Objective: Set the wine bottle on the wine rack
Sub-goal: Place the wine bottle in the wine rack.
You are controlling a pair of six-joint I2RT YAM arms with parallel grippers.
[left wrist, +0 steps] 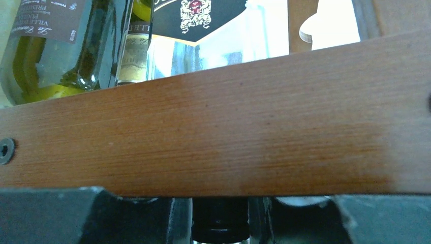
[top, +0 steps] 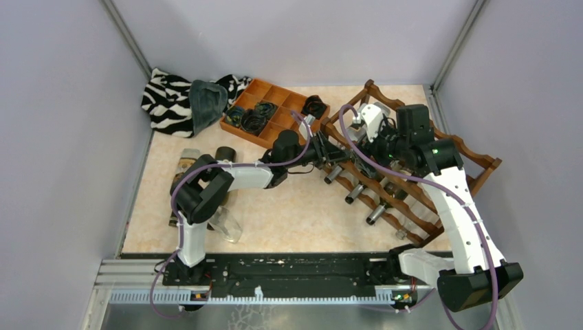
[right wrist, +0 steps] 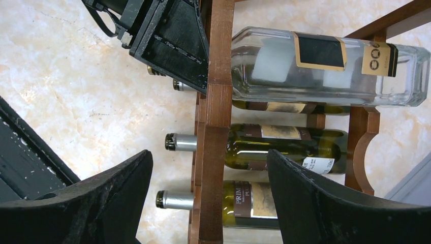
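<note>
Top, left-wrist and right-wrist views of the table (top: 295, 213).

**Rack.** The wine rack (top: 412, 206), a reddish-brown open frame with scalloped rails, stands aslant on the right half of the table. The wine bottle (right wrist: 264, 66) is of clear glass with black, gold-edged labels. It lies flat on the top tier, and its neck passes the front rail towards the left arm. The tiers below hold green bottles (right wrist: 284, 147), also lying flat. Their silver-capped necks (right wrist: 180, 142) project beyond the front rail, and three such necks show in the top view.

**Grippers.** The left gripper (left wrist: 219, 216) is pressed against the front rail and is closed narrowly on the dark cap of the wine bottle. The right gripper (right wrist: 208, 155) hangs over the rack with its fingers (right wrist: 112, 203) spread wide, holding nothing.

**Other containers.**
- The flat orange-brown compartment tray (top: 271, 84) sits at the far edge, left of the rack. Several of its compartments hold black coils (top: 251, 120).
- A zebra-striped cloth (top: 168, 100) lies bunched in the far left corner.
- A labelled bottle (top: 184, 163) and a clear glass bottle (top: 230, 225) lie on the table beside the left arm.
</note>
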